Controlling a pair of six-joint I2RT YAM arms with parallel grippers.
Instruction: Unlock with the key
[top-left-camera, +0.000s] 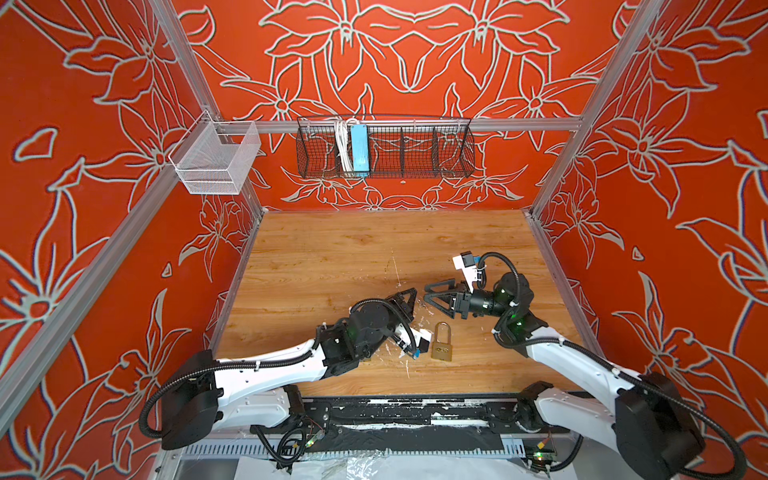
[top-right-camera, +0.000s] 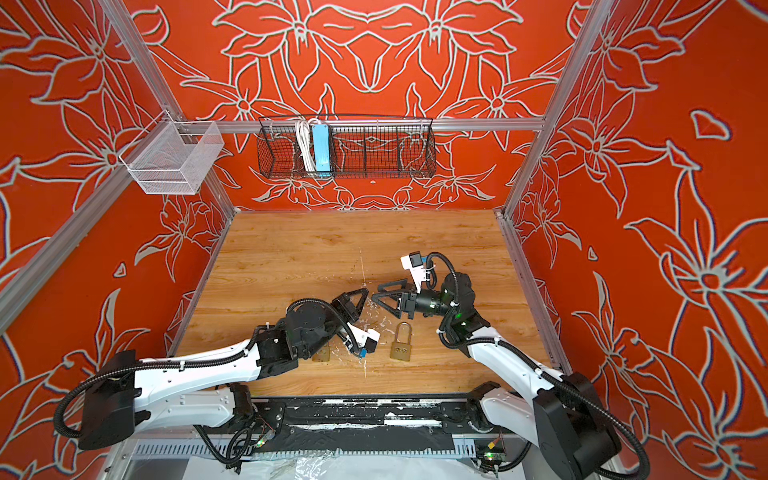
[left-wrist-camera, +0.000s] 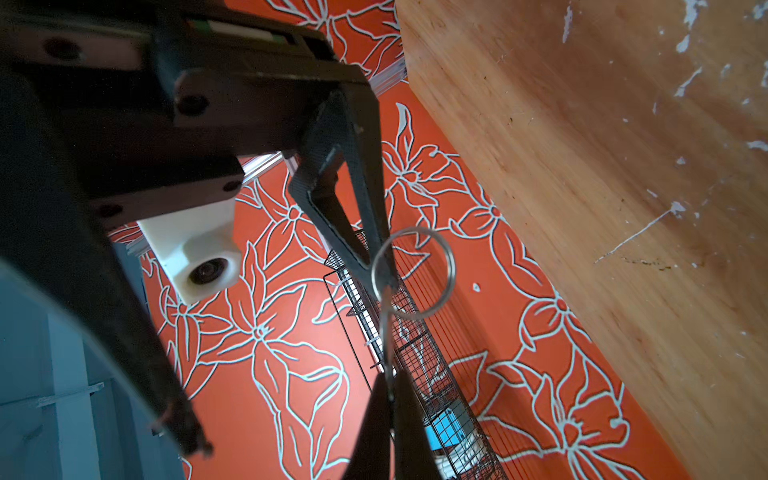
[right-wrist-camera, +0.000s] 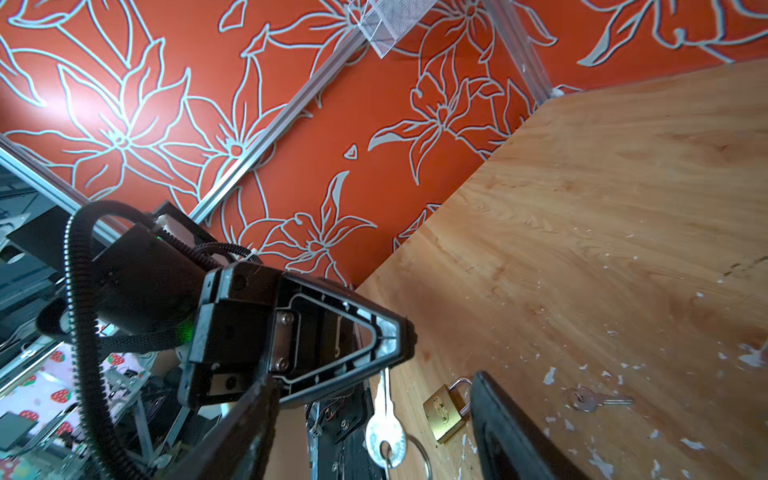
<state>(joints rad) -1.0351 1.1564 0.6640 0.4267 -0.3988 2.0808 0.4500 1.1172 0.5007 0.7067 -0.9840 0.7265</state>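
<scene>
Right wrist view: left fingers (right-wrist-camera: 401, 336) pinch the key (right-wrist-camera: 384, 424) by its tip, right fingers (right-wrist-camera: 498, 415) apart. A nudge could drop it.

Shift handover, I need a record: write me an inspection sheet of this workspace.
Surface: wooden table, flecked with white scuffs.
Job's things: key on a ring, held in the air; brass padlock lying flat.
Clutter: second padlock half hidden under the left arm; loose key on the table.
Grippers: left gripper shut on the key; right gripper open, facing it.
Cables: black conduit along both arms; white cable in a basket.
Surroundings: red floral walls, black wire basket, white mesh basket.
</scene>
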